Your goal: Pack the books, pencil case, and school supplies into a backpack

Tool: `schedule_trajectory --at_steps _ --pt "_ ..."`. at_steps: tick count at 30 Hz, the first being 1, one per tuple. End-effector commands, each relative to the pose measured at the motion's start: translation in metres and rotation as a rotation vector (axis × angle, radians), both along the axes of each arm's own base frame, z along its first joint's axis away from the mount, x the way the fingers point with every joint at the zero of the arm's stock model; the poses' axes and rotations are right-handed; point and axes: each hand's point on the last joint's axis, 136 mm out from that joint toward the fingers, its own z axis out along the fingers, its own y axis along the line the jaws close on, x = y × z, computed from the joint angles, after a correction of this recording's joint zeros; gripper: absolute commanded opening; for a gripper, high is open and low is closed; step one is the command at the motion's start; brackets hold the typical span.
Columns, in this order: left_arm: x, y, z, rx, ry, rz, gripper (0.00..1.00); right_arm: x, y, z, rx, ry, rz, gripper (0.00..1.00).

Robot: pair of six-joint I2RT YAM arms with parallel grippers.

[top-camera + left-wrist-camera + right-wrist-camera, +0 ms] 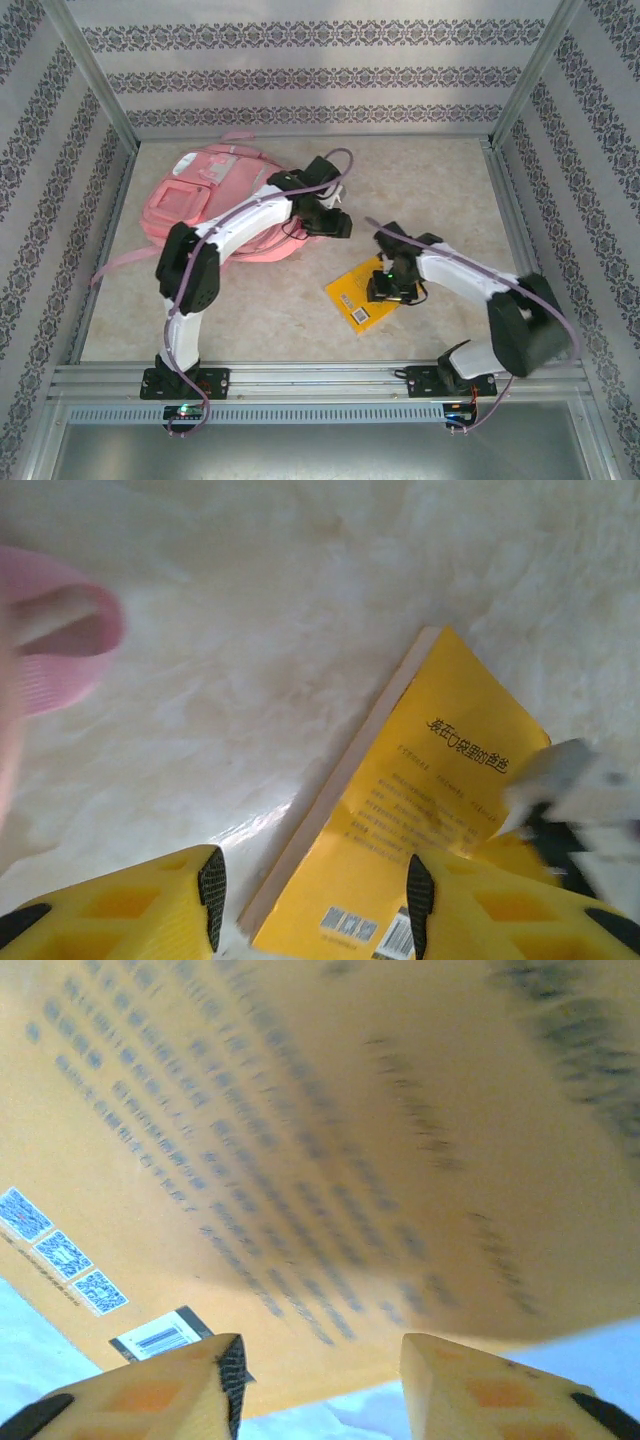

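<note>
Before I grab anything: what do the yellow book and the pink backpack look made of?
Yellow book: likely paperback, smooth printed cover, pale paper page edge showing. Backpack: soft matte fabric, going by its slumped shape and ribbed webbing strap.

Yellow book (330, 1160) close up, cover print blurred. Barcode label (160, 1338) and three QR squares (60, 1255) by its lower-left edge. Right gripper (322, 1360) jaws apart, nothing between them. Pale table (25, 1345) below.
</note>
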Motion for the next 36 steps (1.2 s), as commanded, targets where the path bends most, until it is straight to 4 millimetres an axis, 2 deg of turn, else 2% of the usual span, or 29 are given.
schedule_trajectory --at_steps 1,4,10,14,19,25,29,36 --pt "-0.022 -0.026 -0.011 -0.005 0.043 -0.103 0.52 0.004 -0.017 0.015 0.092 -0.018 -0.235 0.51" --pt "-0.024 -0.031 -0.028 0.016 0.051 -0.101 0.56 0.003 -0.032 0.011 0.136 -0.001 -0.394 0.53" --pt "-0.024 -0.029 -0.051 0.058 0.053 -0.098 0.59 -0.005 -0.051 -0.007 0.07 0.034 -0.5 0.62" --pt "-0.031 -0.028 -0.069 0.067 0.084 -0.115 0.59 0.004 -0.046 -0.016 0.125 0.039 -0.536 0.63" --pt "-0.047 -0.029 -0.087 0.036 0.151 -0.124 0.57 0.026 -0.031 -0.021 0.214 0.033 -0.528 0.62" --pt "-0.062 -0.028 -0.097 0.001 0.208 -0.136 0.56 0.051 -0.021 -0.021 0.246 0.033 -0.496 0.59" --pt "-0.073 -0.028 -0.099 -0.033 0.249 -0.145 0.54 0.073 -0.012 -0.01 0.296 0.0 -0.477 0.57" --pt "-0.086 -0.035 -0.085 -0.123 0.285 -0.167 0.52 0.1 -0.001 0.007 0.332 -0.022 -0.437 0.55"
